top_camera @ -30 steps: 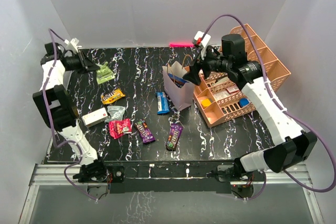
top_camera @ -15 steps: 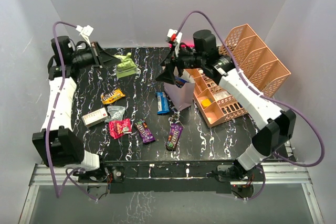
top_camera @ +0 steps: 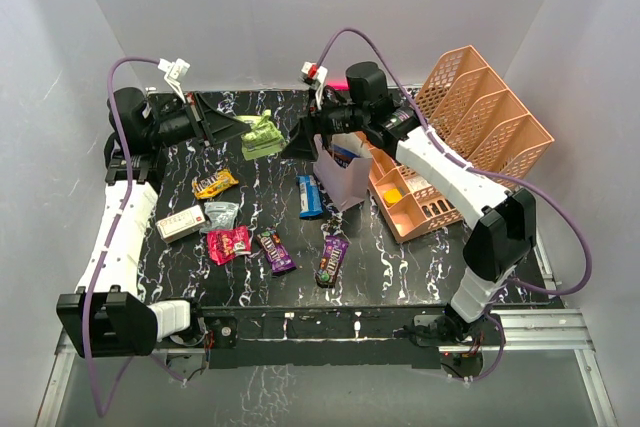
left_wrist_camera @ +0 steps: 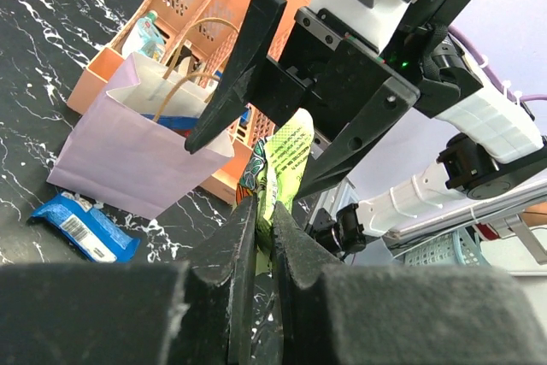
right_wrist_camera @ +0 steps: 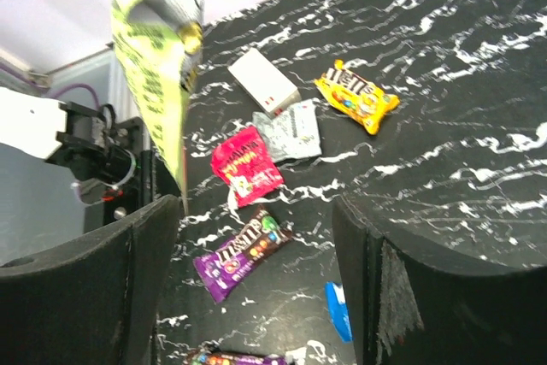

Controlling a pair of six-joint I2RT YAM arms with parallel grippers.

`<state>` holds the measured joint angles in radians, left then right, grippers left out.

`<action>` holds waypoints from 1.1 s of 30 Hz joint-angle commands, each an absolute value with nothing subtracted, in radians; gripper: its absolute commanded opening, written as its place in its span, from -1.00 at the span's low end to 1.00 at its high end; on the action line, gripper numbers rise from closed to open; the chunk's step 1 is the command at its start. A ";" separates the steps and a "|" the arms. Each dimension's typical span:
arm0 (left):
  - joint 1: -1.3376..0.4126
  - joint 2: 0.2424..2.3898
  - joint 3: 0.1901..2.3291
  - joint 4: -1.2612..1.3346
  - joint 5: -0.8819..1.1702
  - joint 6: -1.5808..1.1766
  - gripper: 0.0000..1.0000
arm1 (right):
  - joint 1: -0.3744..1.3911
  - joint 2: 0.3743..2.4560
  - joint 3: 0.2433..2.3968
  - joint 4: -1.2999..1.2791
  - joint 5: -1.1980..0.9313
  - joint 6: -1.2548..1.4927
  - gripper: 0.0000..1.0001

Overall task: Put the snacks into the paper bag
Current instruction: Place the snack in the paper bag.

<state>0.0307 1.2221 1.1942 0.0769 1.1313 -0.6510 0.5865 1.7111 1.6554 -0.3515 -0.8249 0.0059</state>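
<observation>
The black, white-veined table (top_camera: 420, 257) carries the paper bag (top_camera: 342, 179) mid-worktop, with a blue packet (top_camera: 310, 196) just to its left and salmon trays (top_camera: 425, 197) by the right edge. Toward the left edge lie an orange packet (top_camera: 215, 183), a white box (top_camera: 180, 224), a silver packet (top_camera: 220, 214) and a red-pink packet (top_camera: 229, 244). Nearer the front edge are a purple bar (top_camera: 276, 250) and a second purple bar (top_camera: 332, 259).

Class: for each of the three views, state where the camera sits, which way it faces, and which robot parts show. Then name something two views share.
Top external: above and behind the robot, looking down on the table; both arms show.
Left wrist: looks along the left gripper, shut on the green packet, toward the open right gripper and paper bag.
Right wrist: looks down between its own open fingers at loose snacks.
Shared: the green packet shows in all three.
</observation>
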 commanded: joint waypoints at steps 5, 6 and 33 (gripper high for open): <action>0.029 1.167 1.157 0.146 1.118 -0.702 -1.00 | 0.606 1.737 1.726 -0.229 -0.930 0.093 0.35; 0.028 1.167 1.156 0.149 1.118 -0.706 -1.00 | 0.607 1.739 1.730 -0.226 -0.933 0.098 0.31; 0.039 1.113 1.125 0.078 1.039 -0.610 -0.56 | 0.608 1.705 1.732 -0.230 -0.972 0.062 -0.84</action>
<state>0.0307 1.1648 1.1122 0.1085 1.0466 -0.6544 0.6083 1.7855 1.6993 -0.2245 -0.9695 0.1516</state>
